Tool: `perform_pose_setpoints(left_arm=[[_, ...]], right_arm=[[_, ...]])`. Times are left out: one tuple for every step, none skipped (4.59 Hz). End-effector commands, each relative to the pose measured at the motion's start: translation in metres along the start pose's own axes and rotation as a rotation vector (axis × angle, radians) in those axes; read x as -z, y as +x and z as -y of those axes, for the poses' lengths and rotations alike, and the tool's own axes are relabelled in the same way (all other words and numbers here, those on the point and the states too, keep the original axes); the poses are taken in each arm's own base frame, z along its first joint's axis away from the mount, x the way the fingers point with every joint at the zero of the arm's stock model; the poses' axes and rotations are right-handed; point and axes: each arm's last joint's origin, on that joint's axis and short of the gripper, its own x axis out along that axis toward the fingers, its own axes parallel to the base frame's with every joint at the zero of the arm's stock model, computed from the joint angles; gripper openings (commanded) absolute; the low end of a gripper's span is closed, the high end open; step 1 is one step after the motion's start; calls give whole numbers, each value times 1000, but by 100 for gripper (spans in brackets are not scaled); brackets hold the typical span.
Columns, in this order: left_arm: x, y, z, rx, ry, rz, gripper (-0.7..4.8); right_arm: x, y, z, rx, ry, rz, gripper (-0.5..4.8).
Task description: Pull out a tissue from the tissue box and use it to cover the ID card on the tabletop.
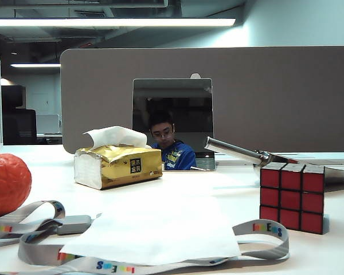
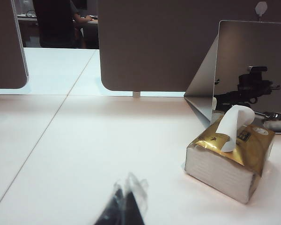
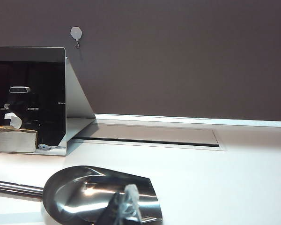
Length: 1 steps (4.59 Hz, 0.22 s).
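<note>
I log: tissue (image 1: 155, 229), thin white sheet, flat over ID card, lanyard (image 1: 264, 229) looping out around it. Tissue box (image 1: 119, 165), shiny gold soft pack, at 11 o'clock of sheet. Left gripper (image 2: 125, 206) and right gripper (image 3: 126, 206) closed, empty. Steel scoop (image 3: 100, 194) only clear in right wrist view.

The tissue box (image 1: 118, 166), left of centre in the exterior view, carries a black square label (image 1: 136, 165) with gold characters too small to read. Along the lower edge of that view the grey lanyard (image 1: 160, 265) shows multicoloured letters, partly blurred; "E" and "s" can be made out at lower right, but the whole word cannot be read
</note>
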Motion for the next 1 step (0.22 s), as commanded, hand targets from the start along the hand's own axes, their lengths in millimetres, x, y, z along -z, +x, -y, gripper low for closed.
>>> perform_pose_setpoints(left_arm=[[-1, 0, 0, 1, 1, 7, -5]], right_arm=[[-1, 0, 0, 2, -4, 14, -1]])
